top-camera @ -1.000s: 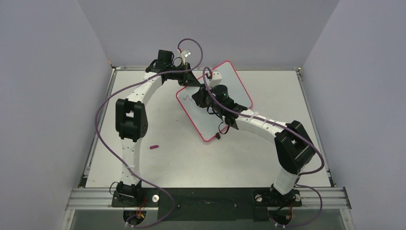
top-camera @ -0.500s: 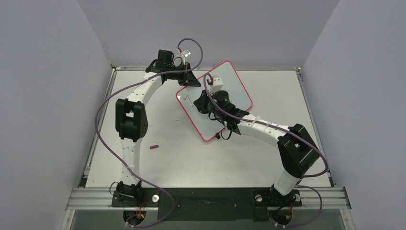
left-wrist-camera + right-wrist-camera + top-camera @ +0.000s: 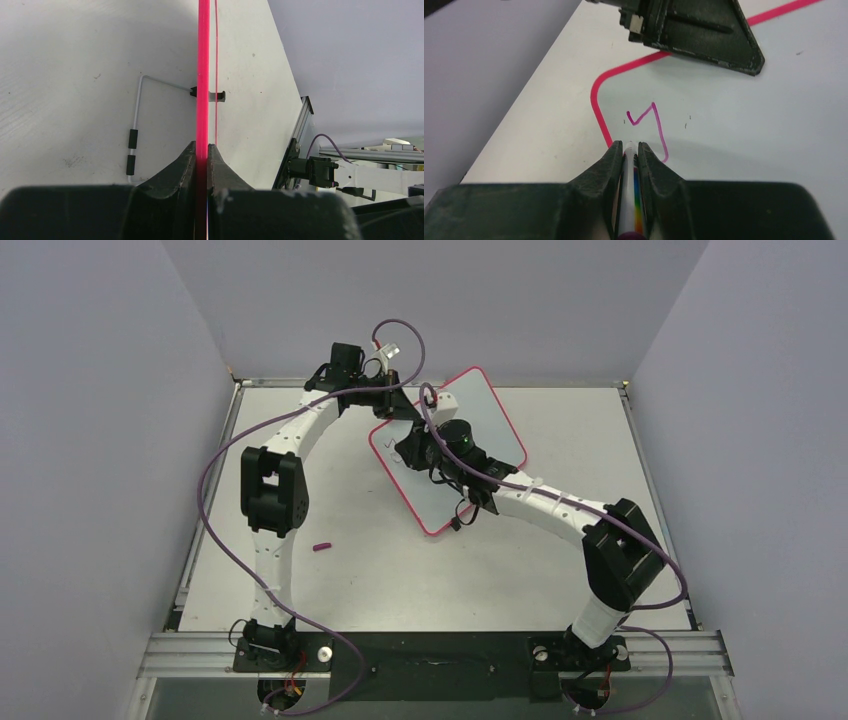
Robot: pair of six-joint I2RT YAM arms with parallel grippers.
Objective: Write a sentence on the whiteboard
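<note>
The whiteboard (image 3: 492, 425), white with a red-pink rim, stands tilted at the table's back middle. My left gripper (image 3: 396, 406) is shut on its left edge; in the left wrist view the rim (image 3: 203, 75) runs straight up from between my left gripper (image 3: 202, 148). My right gripper (image 3: 408, 452) is shut on a white marker pen (image 3: 629, 200) with a rainbow stripe, over the board's left corner. Of the sentence, one purple "y" (image 3: 650, 125) shows on the board (image 3: 749, 125), just right of the pen tip. I cannot tell whether the tip touches the board.
A small purple cap (image 3: 321, 547) lies on the table left of the middle. A white wire stand (image 3: 135, 125) sits behind the board. The left gripper's black finger (image 3: 704, 35) lies on the board's top edge. Metal rails (image 3: 430, 650) edge the table, with grey walls around.
My right gripper with the pen has shifted a little over the board's left corner, first down, then back left. The left arm and the board have not moved.
</note>
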